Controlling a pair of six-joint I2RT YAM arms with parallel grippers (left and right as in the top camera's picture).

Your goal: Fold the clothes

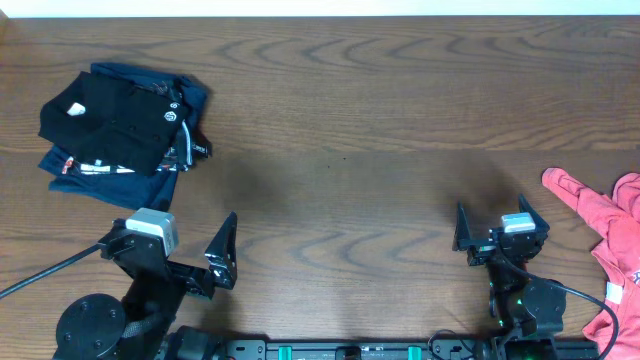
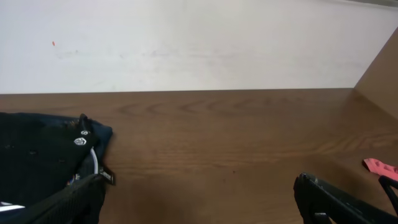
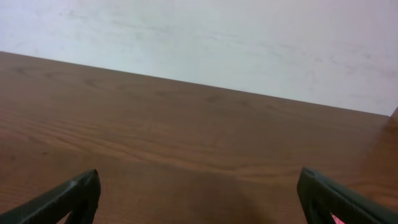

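Because neither arm has anything in hand, the overhead view reads as a pause between garments. The black T-shirt [image 1: 110,115] lies as a compact folded bundle on the navy shirt [image 1: 75,165] at the far left of the table [image 1: 340,110], seemingly stacked there as finished work. The coral-red garment [image 1: 620,250] sprawls unfolded at the right edge, probably next in line. The left gripper [image 1: 170,235] and right gripper [image 1: 492,215] sit near the front edge, apart from both piles, jaws spread wide and empty. From the left wrist, the black bundle lies just beyond the left finger, and a scrap of coral shows far right. From the right wrist, only bare wood and the pale wall [image 3: 217,43] lie beyond the parted fingers, suggesting that arm has not yet turned toward the coral cloth.
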